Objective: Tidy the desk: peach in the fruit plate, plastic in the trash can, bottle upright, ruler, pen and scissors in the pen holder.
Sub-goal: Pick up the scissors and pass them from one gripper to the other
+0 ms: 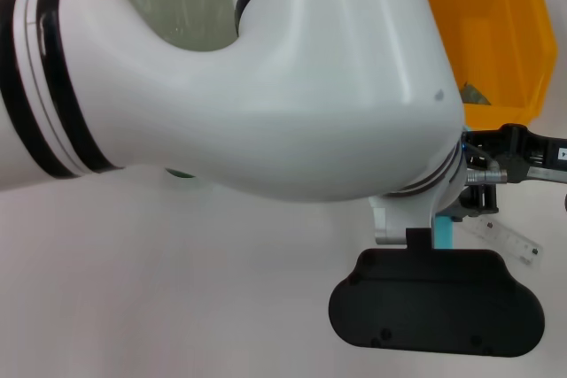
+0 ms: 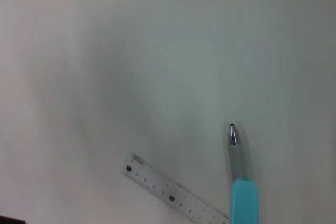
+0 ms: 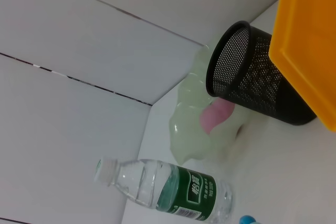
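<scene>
Looming right up against the head camera, the left arm [image 1: 266, 86] hides most of the desk [image 1: 133, 289], its black wrist housing hanging low on the right. Just past it, a teal pen [image 2: 239, 182] pokes out beneath the left gripper, apparently clamped in it, though I cannot tell how the claw is set because the fingers never show. A clear ruler [image 2: 173, 192] lies flat on the desk just beside the pen tip.

The right gripper [image 1: 523, 157] hovers near the yellow trash can [image 1: 496, 33], nearly closed, apparently on something thin.

Farther back, the peach [image 3: 216, 115] already sits in the pale green fruit plate [image 3: 186, 129], beside the black mesh pen holder [image 3: 252, 72]; the water bottle [image 3: 168, 190] appears to stand upright nearby.

My worry: swinging the pen toward the holder could topple that bottle or clip the right arm, given how close everything sits.
</scene>
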`<state>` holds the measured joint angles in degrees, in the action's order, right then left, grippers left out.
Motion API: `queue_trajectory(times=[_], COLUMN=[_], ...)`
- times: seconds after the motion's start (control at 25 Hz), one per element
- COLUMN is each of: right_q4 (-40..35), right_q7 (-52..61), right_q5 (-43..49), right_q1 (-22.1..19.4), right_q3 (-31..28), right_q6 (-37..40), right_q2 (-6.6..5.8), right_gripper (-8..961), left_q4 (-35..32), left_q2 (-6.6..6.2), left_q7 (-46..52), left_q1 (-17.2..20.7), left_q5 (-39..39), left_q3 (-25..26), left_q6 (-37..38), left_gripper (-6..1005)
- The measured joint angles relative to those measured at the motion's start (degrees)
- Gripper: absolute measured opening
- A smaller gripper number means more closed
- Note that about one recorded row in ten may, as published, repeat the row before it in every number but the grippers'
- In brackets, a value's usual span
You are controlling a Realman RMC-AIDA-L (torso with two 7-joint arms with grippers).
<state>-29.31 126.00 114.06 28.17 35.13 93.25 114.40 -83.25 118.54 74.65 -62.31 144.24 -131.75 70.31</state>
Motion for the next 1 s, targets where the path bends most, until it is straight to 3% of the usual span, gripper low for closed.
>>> queue_trajectory(times=[0.32, 0.64, 1.0], right_q4=[0.05, 0.03, -0.77], right_q7=[0.04, -0.66, -2.06], right_q5=[0.01, -0.69, -0.81], right_q1=[-0.13, -0.95, -1.89], right_q3=[0.21, -0.13, -0.87], right_q6=[0.43, 0.23, -0.76], right_q2=[0.23, 0.35, 0.38], right_gripper=[65, 66, 66], left_q4=[-0.61, -0.83, -0.11], left_q2=[-0.04, -0.09, -0.93], left_q7=[1.10, 1.25, -0.19], left_q1=[0.08, 0.28, 2.53], left_q5=[0.26, 0.39, -3.43], left_q3=[0.04, 0.03, 4.75], left_q6=[0.16, 0.17, -2.22], left_gripper=[292, 463, 483])
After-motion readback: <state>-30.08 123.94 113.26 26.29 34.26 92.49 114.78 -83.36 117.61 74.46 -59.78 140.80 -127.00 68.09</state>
